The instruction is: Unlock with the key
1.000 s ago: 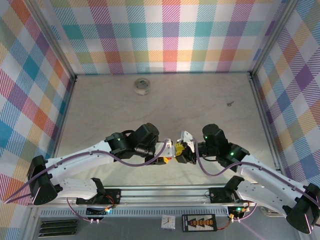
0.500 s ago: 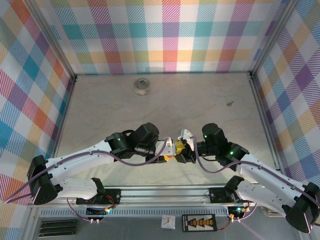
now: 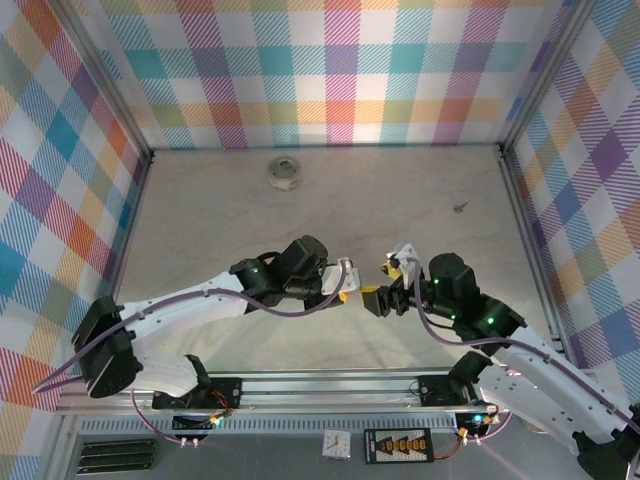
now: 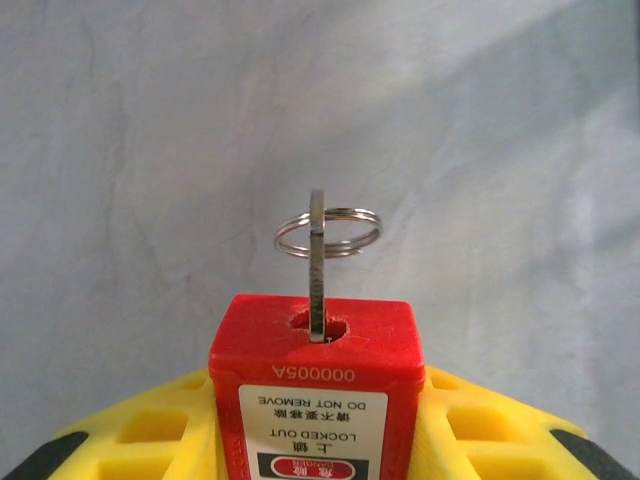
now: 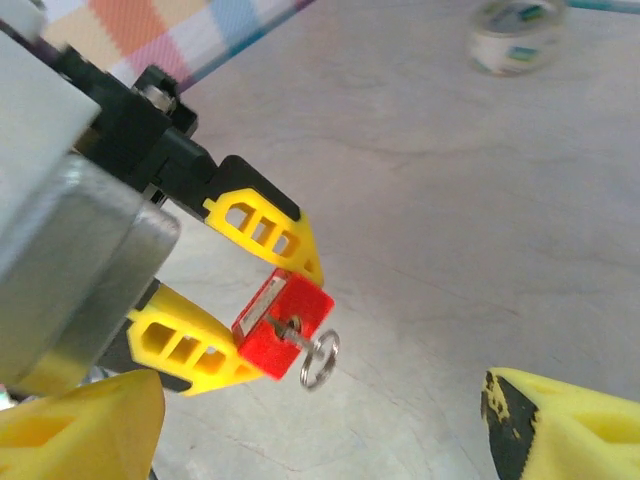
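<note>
"Red padlock (image 4: 315, 370), with a key (image 4: 317, 275) poking out of it. Who has it?"

"I do. My left gripper (image 5: 283, 320) pinches the padlock from both sides with its yellow fingers (image 5: 262, 228). It holds it up over the table (image 3: 220, 210). The key sits in the keyhole, and its ring (image 4: 328, 232) hangs on the end."

"And your other hand?"

"My right gripper (image 3: 390, 283) is spread wide. It holds nothing and touches nothing. It is near the key, but there is a gap between them."

"What could go wrong now?"

"A few things, I think. If my right fingers (image 5: 560, 425) come in crooked, they could bump the ring and knock the key loose. If they grab the ring and not the flat part of the key, the ring would just swing and the key would not turn. And if I twist too hard, the padlock could slip round between my left fingers, because they only squeeze its sides."

"Is it open yet?"

"I cannot tell. The loop of the padlock is hidden from me."
</note>
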Action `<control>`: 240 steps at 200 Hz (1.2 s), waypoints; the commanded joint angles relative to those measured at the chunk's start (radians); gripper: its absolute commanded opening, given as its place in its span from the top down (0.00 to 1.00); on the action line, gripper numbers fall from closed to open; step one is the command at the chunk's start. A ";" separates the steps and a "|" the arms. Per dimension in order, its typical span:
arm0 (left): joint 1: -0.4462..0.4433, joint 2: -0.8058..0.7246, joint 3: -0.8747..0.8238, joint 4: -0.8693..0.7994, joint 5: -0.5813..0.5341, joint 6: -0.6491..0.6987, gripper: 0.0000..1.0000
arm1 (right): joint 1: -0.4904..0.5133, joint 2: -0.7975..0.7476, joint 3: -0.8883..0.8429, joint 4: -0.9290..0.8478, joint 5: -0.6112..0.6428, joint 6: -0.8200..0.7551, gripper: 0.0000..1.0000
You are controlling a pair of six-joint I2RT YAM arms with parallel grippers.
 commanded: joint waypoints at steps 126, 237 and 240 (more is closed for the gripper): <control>0.232 0.633 0.424 0.412 -0.253 0.249 1.00 | -0.055 -0.222 -0.007 -0.138 0.124 0.259 0.16; 0.103 0.642 0.264 0.471 -0.202 0.241 1.00 | -0.056 -0.289 -0.006 -0.210 0.148 0.269 0.16; 0.103 0.638 0.260 0.461 -0.195 0.241 1.00 | -0.056 -0.291 -0.006 -0.210 0.148 0.268 0.16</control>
